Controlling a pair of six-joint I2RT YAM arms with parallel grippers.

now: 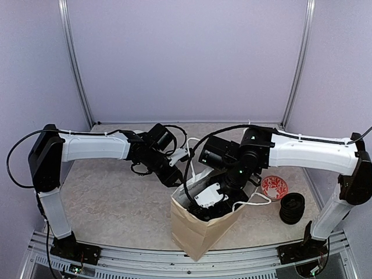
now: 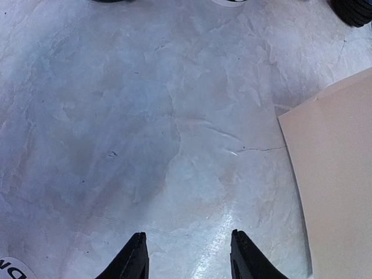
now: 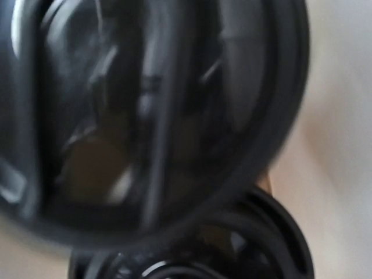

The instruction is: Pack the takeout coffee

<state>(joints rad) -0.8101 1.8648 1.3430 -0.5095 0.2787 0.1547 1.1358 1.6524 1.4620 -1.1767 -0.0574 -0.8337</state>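
Right gripper (image 1: 214, 200) of mine down inside paper bag (image 1: 195, 229), lower centre of frame; cannot tell whether it grips, wrist view blurred. Black coffee lid (image 3: 174, 116) fills that view, second lid (image 3: 285, 244) below. Left gripper (image 2: 189, 235) half-spread, empty, over table (image 2: 145, 116).

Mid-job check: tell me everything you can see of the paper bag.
The paper bag is plain brown creased paper, standing upright on the table near its front edge, between the two arm bases. Its mouth is open at the top, and a thin white cord handle droops over the right rim. The right arm reaches down into the mouth. Dark shapes inside cannot be told apart. The left wrist view shows one flat, unmarked side.
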